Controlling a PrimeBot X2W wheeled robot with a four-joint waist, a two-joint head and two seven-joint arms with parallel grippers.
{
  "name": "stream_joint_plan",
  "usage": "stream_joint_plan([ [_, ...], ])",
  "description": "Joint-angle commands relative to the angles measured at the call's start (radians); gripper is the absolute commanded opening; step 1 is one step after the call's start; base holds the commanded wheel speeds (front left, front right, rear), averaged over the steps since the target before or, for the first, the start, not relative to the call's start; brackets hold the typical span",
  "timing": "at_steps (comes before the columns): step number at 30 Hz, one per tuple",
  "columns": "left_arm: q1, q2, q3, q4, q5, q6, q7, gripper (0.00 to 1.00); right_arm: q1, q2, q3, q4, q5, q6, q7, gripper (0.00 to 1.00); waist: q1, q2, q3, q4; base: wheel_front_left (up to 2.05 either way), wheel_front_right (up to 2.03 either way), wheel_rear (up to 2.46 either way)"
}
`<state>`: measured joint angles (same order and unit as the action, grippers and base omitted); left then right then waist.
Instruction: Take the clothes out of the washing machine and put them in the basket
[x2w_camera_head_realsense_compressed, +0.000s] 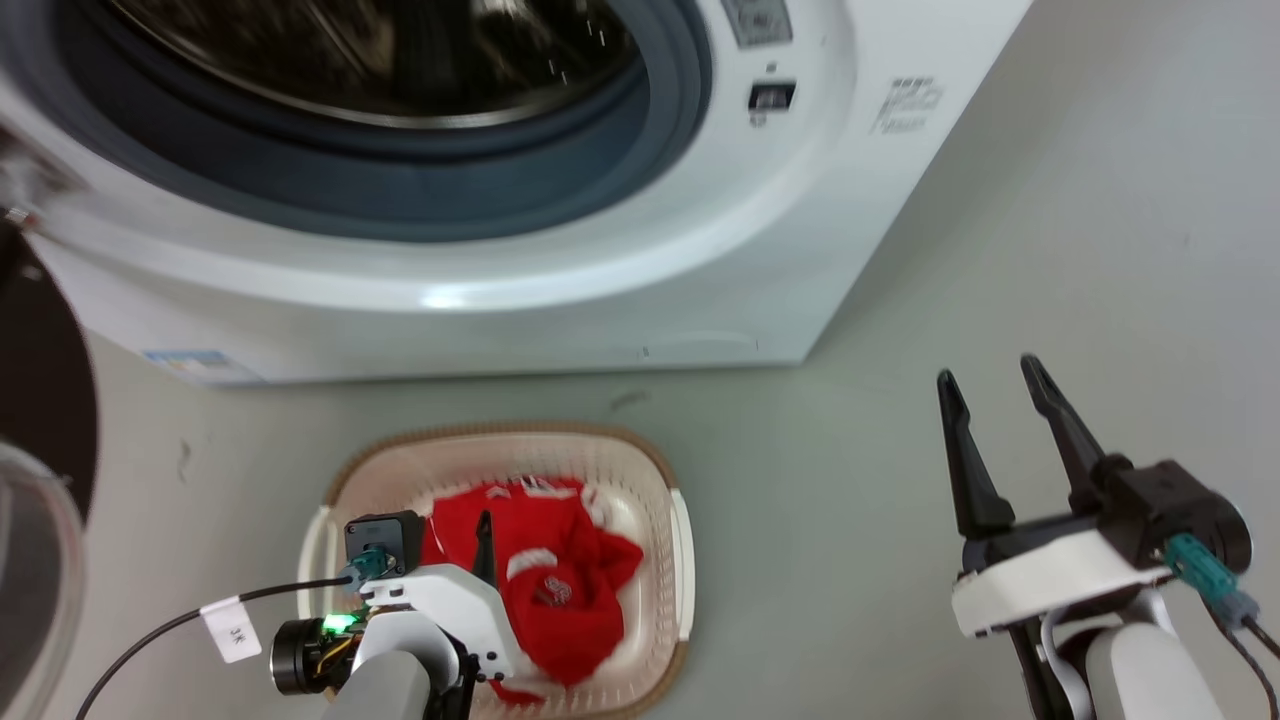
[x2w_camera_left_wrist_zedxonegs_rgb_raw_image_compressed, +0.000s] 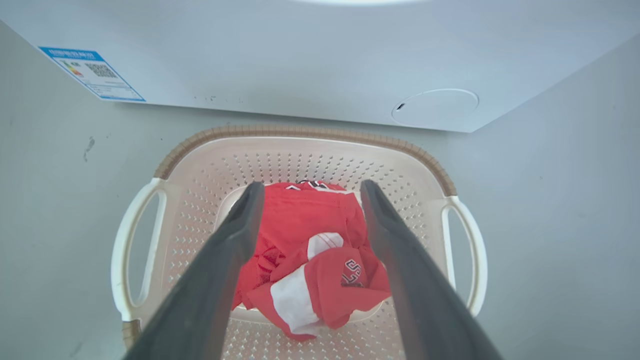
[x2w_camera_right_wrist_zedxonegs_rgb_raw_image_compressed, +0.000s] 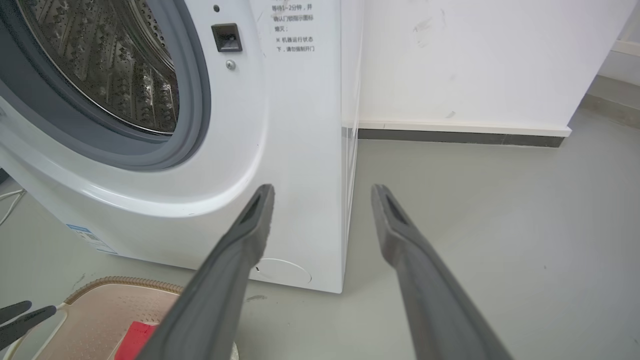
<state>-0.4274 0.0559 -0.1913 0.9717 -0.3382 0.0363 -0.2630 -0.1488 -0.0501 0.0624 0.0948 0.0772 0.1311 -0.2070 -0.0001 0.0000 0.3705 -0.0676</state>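
Both pairs of jaws stand well apart and hold nothing. The left gripper (x2w_camera_left_wrist_zedxonegs_rgb_raw_image_compressed: 311, 186) hangs over the basket with its fingers spread to either side of the red heap below. The right gripper (x2w_camera_head_realsense_compressed: 988, 372) is off to the right over bare floor (x2w_camera_head_realsense_compressed: 1050, 230), its fingers pointing at the machine's lower right front corner.

The washing machine (x2w_camera_head_realsense_compressed: 600, 260) stands on the floor by a white wall (x2w_camera_right_wrist_zedxonegs_rgb_raw_image_compressed: 475, 60). Its door (x2w_camera_head_realsense_compressed: 40, 400) is swung open at the left, baring the grey seal (x2w_camera_head_realsense_compressed: 400, 190) and the steel drum (x2w_camera_right_wrist_zedxonegs_rgb_raw_image_compressed: 125, 60). In what shows of the drum, no garment can be seen.

The basket (x2w_camera_left_wrist_zedxonegs_rgb_raw_image_compressed: 300, 131) stands on the floor just before the foot of the machine's front, its brown rim near the panel and a white handle at each side. The clothes (x2w_camera_left_wrist_zedxonegs_rgb_raw_image_compressed: 310, 225) lie crumpled in the middle of the basket's bottom, red with white patches and some black-and-white lettering uppermost; how many garments there are I cannot tell.

A blue-edged sticker (x2w_camera_left_wrist_zedxonegs_rgb_raw_image_compressed: 92, 74) sits at the machine's lower left front corner.
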Motion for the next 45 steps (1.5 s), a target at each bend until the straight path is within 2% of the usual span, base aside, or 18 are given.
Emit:
stream_joint_plan([
  [1, 0.026, -0.002, 0.009, -0.036, 0.013, 0.004, -0.003, 1.00, 0.023, 0.000, -0.005, -0.001, 0.001, -0.001, 0.003, 1.00, 0.0001, 0.0000, -0.109, 0.020, 0.00, 0.00, 0.00],
  [10, 0.163, -0.003, 0.079, -0.406, 0.119, 0.023, -0.003, 1.00, 0.120, 0.000, -0.032, -0.058, -0.018, -0.001, 0.040, 1.00, 0.0001, 0.0000, -0.240, 0.040, 0.00, 0.00, 0.00],
  [16, 0.240, -0.005, 0.081, -0.632, 0.189, 0.033, -0.003, 1.00, 0.176, 0.000, -0.048, -0.106, -0.024, -0.001, 0.063, 1.00, 0.0001, 0.0000, -0.304, 0.054, 0.00, 0.00, 0.00],
  [22, 0.307, -0.002, 0.077, -0.770, 0.227, 0.021, -0.003, 1.00, 0.215, 0.000, -0.062, -0.135, -0.028, -0.001, 0.079, 1.00, 0.0001, 0.0000, -0.352, 0.062, 0.00, 0.00, 0.00],
  [30, 0.394, 0.024, 0.074, -0.834, 0.253, 0.015, -0.003, 1.00, 0.259, 0.000, -0.067, -0.158, -0.034, -0.001, 0.090, 1.00, 0.0001, 0.0000, -0.384, 0.063, 0.00, 0.00, 0.00],
  [45, 0.432, 0.029, 0.059, -0.827, 0.230, 0.017, -0.003, 1.00, 0.275, 0.000, -0.075, -0.159, -0.019, -0.001, 0.089, 1.00, 0.0001, 0.0000, -0.391, 0.067, 0.00, 0.00, 0.00],
])
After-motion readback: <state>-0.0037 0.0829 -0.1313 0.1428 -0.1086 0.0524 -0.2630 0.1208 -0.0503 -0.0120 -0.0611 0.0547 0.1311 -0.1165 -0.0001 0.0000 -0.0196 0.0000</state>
